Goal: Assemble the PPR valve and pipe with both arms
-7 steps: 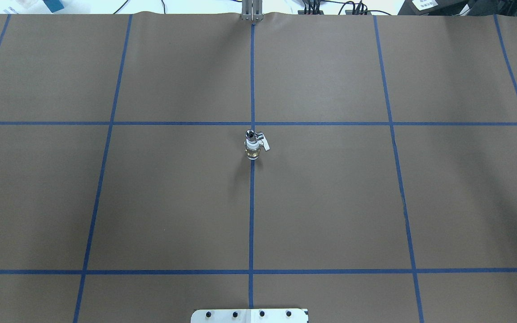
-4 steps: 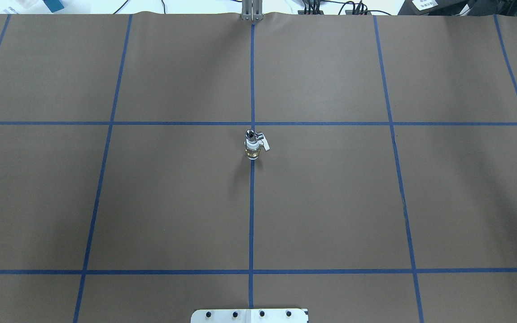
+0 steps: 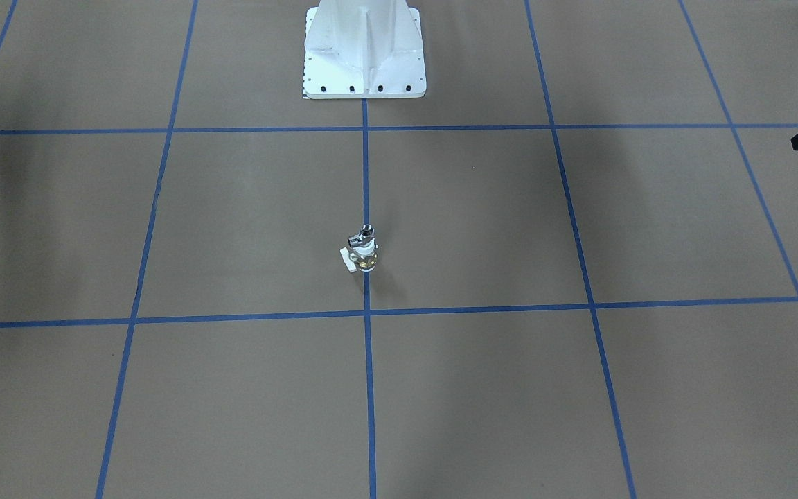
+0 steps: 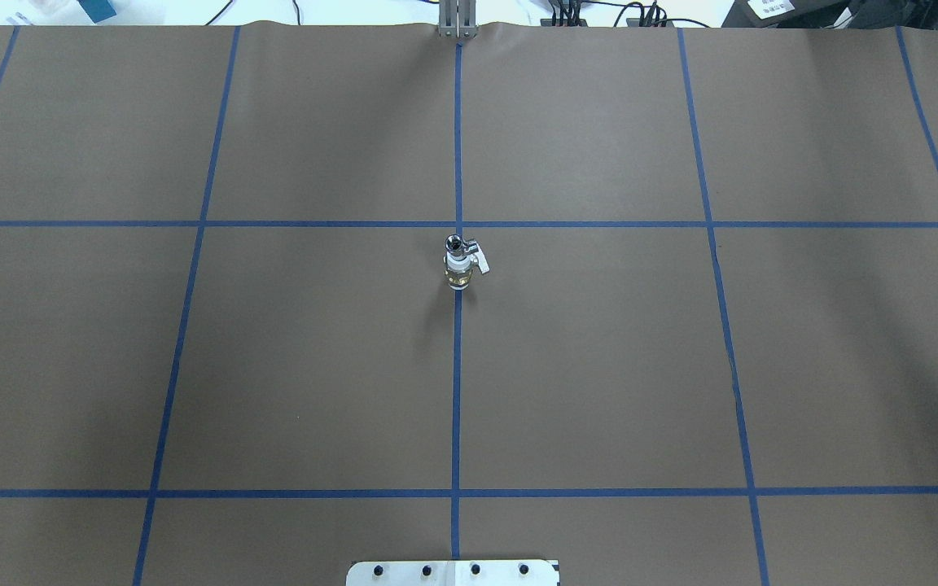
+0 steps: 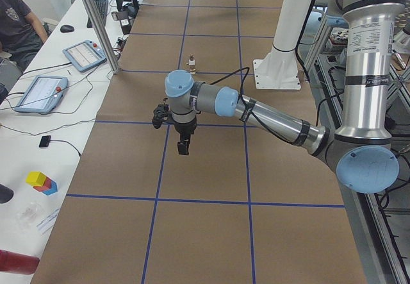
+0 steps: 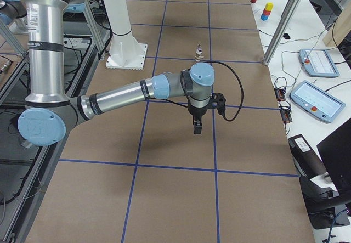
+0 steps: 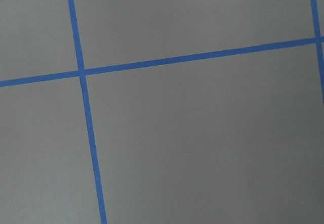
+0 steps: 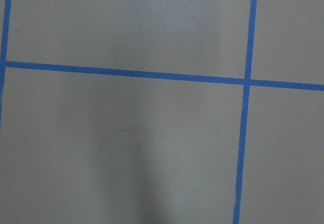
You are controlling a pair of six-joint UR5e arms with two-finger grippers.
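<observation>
Centrally, the PPR valve (image 4: pixel 458 275) stands upright on the worktop (image 4: pixel 290 374), on the middle blue tape line (image 4: pixel 456 391) and just on the robot's side of a crossing line. The pipe (image 4: pixel 454 242) sits on top of it, touching, and the valve's white handle tab points toward the robot's right. The pair stands well away from every worktop edge, between the white pedestal (image 3: pixel 364 48) and the metal post (image 4: pixel 457 20) at the far rim.

The left arm (image 5: pixel 269 114) reaches out over the robot's left part of the worktop, and its left claw (image 5: pixel 183 146) hangs pointing down above the brown paper, well apart from the valve. The right arm (image 6: pixel 126 92) does the same on the other side with the right claw (image 6: pixel 197 126). How wide either claw stands cannot be told. Both wrist views show only paper and tape.

Beside the worktop lie two control tablets (image 5: pixel 84 54) and coloured blocks (image 5: pixel 41 182).
</observation>
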